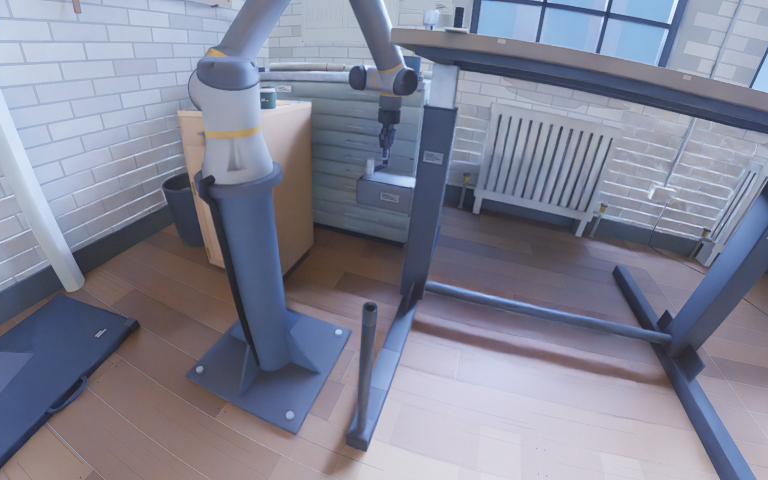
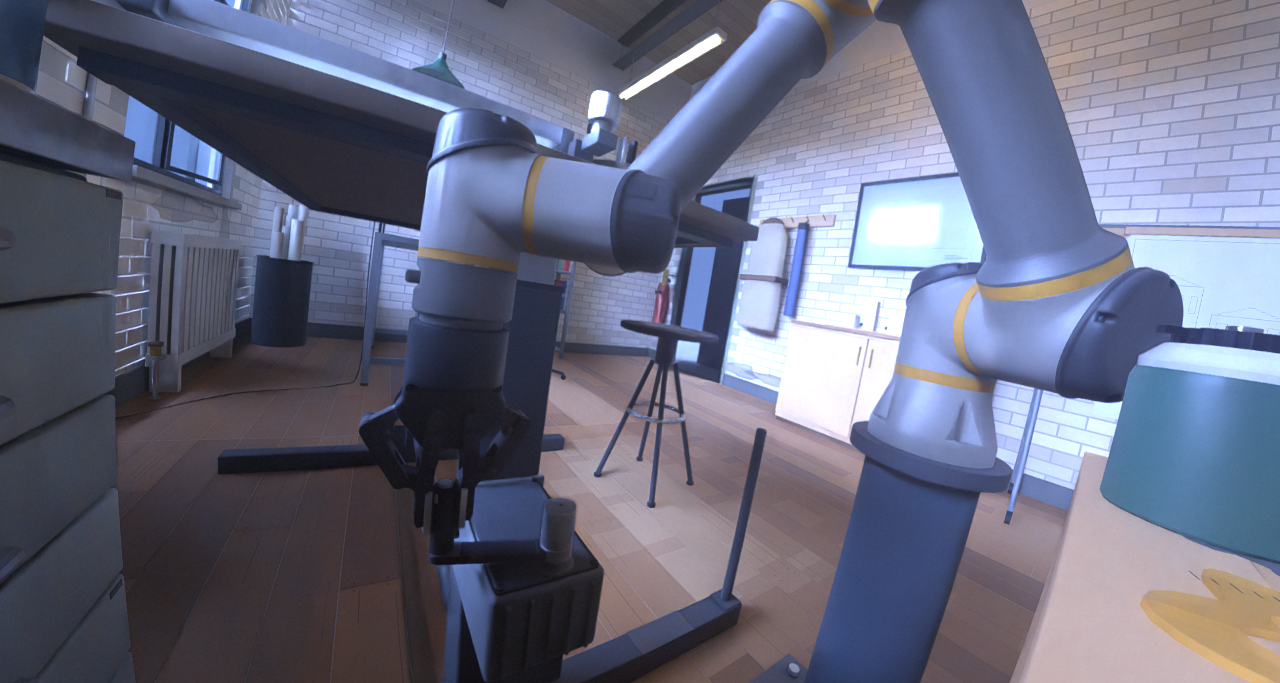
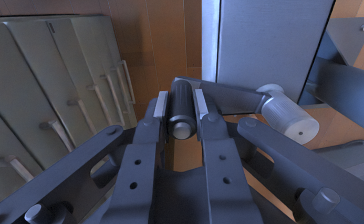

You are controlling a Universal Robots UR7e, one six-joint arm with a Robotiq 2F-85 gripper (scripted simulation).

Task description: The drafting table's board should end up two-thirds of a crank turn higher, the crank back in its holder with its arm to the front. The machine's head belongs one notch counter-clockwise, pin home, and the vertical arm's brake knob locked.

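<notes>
The crank's dark ribbed grip [image 3: 181, 107] is clamped between my fingers. My gripper [image 3: 181, 111] [image 2: 445, 511] [image 1: 385, 156] points straight down beside the table's near leg [image 1: 430, 190]. The crank arm [image 2: 488, 550] runs level from the grip to a silver hub [image 3: 287, 115] [image 2: 558, 525]. The hub sits on top of the dark gearbox [image 2: 528, 590] [image 1: 386, 191] fixed to the leg. The tilted board [image 1: 608, 74] is overhead. The drafting machine's head and brake knob are out of sight on top of the board.
The table leg stands right next to my wrist. A grey drawer cabinet [image 3: 52, 92] [image 1: 341, 148] lies close on the other side. A thin upright post [image 1: 367, 357] rises from the table's foot rail. My own pedestal [image 1: 254, 285] and a wooden cabinet [image 1: 284, 178] are nearby.
</notes>
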